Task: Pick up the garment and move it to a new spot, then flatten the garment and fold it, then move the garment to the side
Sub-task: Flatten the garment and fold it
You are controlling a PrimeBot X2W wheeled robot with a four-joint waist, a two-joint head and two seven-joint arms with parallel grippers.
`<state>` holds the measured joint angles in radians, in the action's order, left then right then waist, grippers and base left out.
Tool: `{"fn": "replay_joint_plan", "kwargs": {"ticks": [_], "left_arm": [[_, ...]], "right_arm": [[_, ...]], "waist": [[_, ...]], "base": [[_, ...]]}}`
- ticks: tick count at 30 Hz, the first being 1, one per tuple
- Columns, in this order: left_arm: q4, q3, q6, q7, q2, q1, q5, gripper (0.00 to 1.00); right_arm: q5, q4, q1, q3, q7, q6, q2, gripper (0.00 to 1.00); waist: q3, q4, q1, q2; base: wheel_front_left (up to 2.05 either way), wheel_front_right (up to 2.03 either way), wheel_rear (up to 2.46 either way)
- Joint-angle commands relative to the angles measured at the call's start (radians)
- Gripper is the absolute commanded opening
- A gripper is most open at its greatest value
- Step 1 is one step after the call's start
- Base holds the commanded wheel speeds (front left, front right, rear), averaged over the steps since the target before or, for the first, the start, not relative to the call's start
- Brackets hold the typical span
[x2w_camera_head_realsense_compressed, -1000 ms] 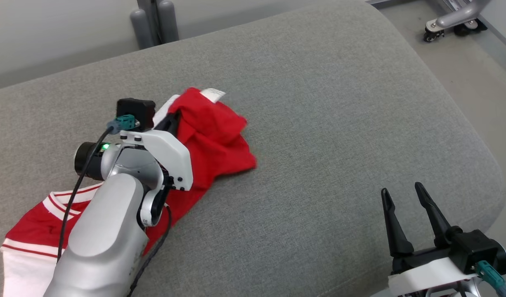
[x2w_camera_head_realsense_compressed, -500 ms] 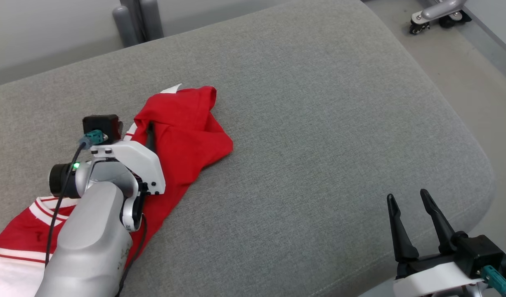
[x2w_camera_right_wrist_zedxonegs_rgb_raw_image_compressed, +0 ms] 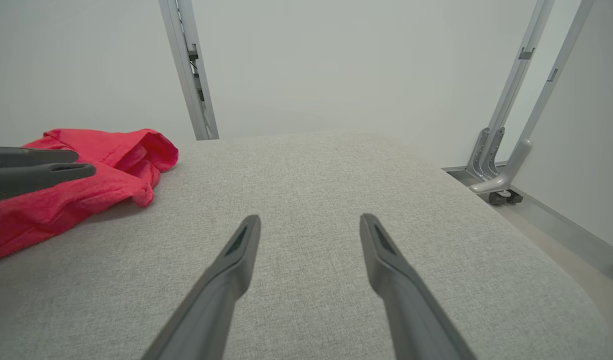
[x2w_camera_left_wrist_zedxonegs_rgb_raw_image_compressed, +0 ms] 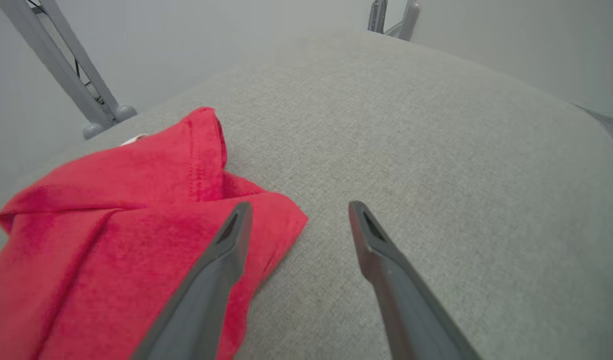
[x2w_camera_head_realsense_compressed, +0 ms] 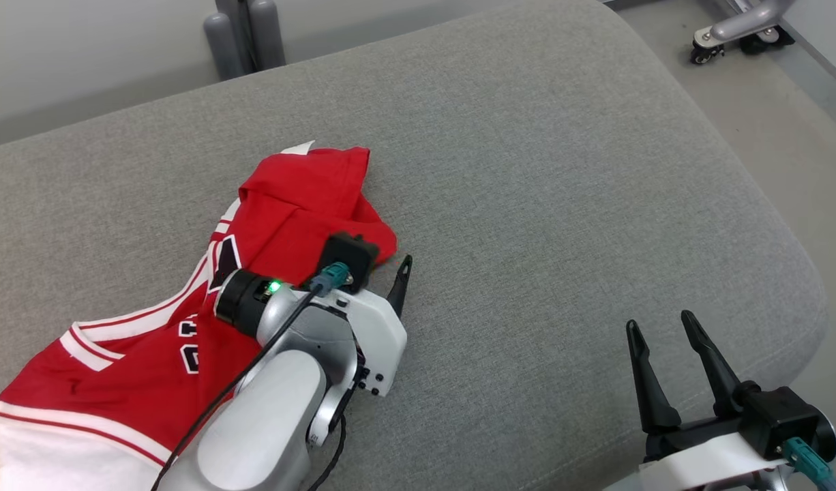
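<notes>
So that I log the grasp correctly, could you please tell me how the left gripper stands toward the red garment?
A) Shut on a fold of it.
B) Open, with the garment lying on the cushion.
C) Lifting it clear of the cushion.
B: the left wrist view shows the fingers of the left gripper spread wide and clamping nothing, while the red garment lies slack on the grey cushion.

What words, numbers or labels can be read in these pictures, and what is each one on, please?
Nothing reads whole.
On the red garment: black characters edged in white, cut off by folds and the left arm; unreadable.
On the white bit at its far edge, perhaps a tag: too small to read.
</notes>
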<state>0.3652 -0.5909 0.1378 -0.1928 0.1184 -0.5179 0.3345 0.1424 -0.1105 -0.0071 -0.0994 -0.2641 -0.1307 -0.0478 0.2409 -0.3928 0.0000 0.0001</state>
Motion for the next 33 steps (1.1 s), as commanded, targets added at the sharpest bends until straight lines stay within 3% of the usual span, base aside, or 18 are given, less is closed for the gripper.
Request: {"fn": "replay_joint_plan", "kwargs": {"ticks": [1,5,10,12,13,15,17,19,20,27,33], "left_arm": [[-0.008,-0.032,-0.008,-0.035,0.013,0.002,-0.027,1.0],[0.035,-0.079,-0.012,-0.083,0.024,-0.025,-0.065,1.0],[0.117,-0.095,0.001,-0.058,0.052,-0.081,-0.114,1.0],[0.131,-0.098,0.002,-0.055,0.056,-0.091,-0.121,0.95],[0.146,-0.099,-0.002,-0.059,0.056,-0.094,-0.12,0.85],[0.178,-0.111,-0.012,-0.067,0.06,-0.109,-0.13,0.49],[0.21,-0.12,-0.02,-0.068,0.062,-0.122,-0.136,0.36],[0.241,-0.129,-0.028,-0.066,0.062,-0.131,-0.139,0.07],[0.255,-0.133,-0.032,-0.064,0.059,-0.133,-0.137,0.01],[0.304,-0.132,-0.041,-0.013,0.03,-0.157,-0.118,0.0],[0.228,-0.153,-0.052,0.035,-0.024,-0.156,-0.097,0.0]], "right_arm": [[-0.002,-0.001,-0.01,-0.001,0.0,0.0,-0.005,1.0],[0.009,-0.006,-0.017,-0.007,0.0,0.0,-0.005,1.0],[0.025,-0.007,-0.005,-0.01,0.0,0.0,-0.005,1.0],[0.026,-0.008,-0.004,-0.011,0.0,0.0,-0.005,1.0],[0.025,-0.009,-0.003,-0.011,0.0,0.0,-0.005,1.0],[0.028,-0.01,-0.003,-0.01,0.0,0.0,-0.005,1.0],[0.032,-0.012,-0.006,-0.011,0.0,0.0,-0.005,1.0],[0.035,-0.013,-0.012,-0.012,0.0,0.0,-0.005,1.0],[0.034,-0.013,-0.016,-0.012,0.0,0.0,-0.005,1.0],[0.03,-0.012,-0.016,-0.006,0.0,0.0,-0.005,1.0],[0.025,-0.015,-0.003,0.003,0.0,0.0,-0.005,1.0]], "waist": [[0.007,-0.017,0.0,-0.0001],[0.012,-0.044,0.0,-0.0001],[0.014,-0.071,0.0,-0.0001],[0.015,-0.072,0.0,-0.0001],[0.016,-0.073,0.0,-0.0001],[0.017,-0.072,0.0,-0.0001],[0.018,-0.072,0.0,-0.0001],[0.018,-0.072,0.0,-0.0001],[0.019,-0.071,0.0,-0.0001],[0.015,-0.067,0.0,-0.0001],[0.008,-0.055,0.0,-0.0001]], "base": [[0.0,0.0,0.0],[0.0,0.0,0.0],[0.0,0.0,0.0],[0.0,0.0,0.0],[0.0,0.0,0.0],[0.0,0.0,0.0],[0.0,0.0,0.0],[0.0,0.0,0.0],[0.0,0.0,0.0],[0.0,0.0,0.0],[0.0,0.0,0.0]]}}
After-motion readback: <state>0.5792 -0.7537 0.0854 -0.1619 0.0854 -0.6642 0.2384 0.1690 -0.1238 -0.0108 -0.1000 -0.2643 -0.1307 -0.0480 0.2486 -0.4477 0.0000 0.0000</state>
